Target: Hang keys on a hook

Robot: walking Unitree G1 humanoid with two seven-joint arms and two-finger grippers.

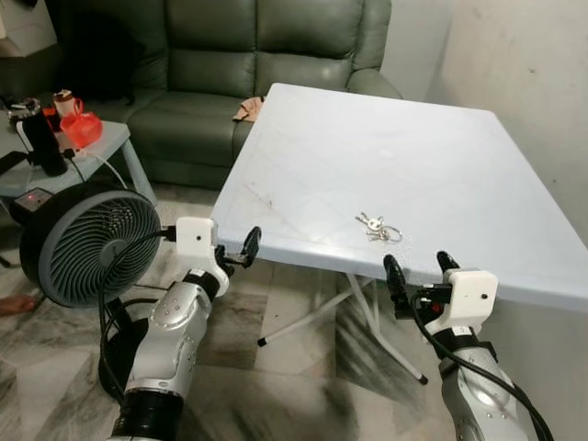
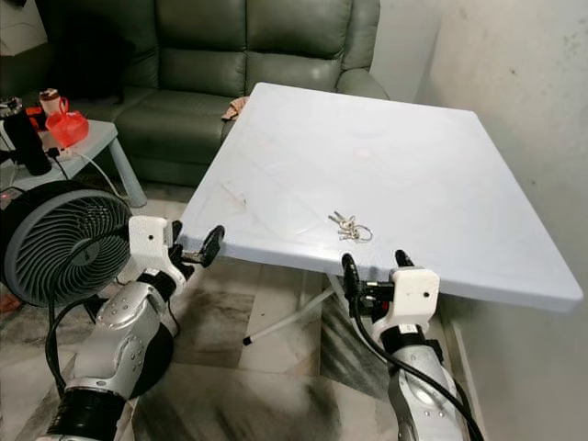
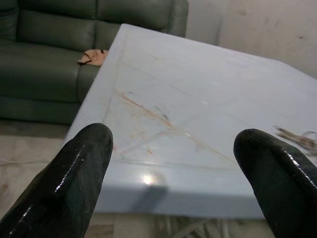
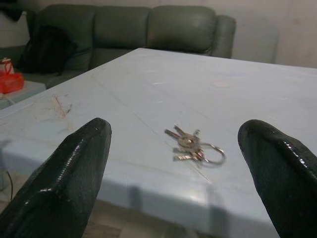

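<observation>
Left gripper (image 1: 239, 250) held wide open, empty, at the tabletop's (image 1: 386, 156) near-left corner. Keys (image 1: 378, 227) seen lying on the tabletop near its front edge. Right gripper (image 1: 419, 267) spread wide, empty, just below that edge, keys ahead.

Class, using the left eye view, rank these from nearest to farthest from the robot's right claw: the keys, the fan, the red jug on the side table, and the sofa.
1. Keys: on the table just ahead of the right claw.
2. Fan: on the floor, far to the left.
3. Sofa: beyond the table's far end.
4. Red jug: on the side table, far left.

Sofa is nearer than jug.
</observation>
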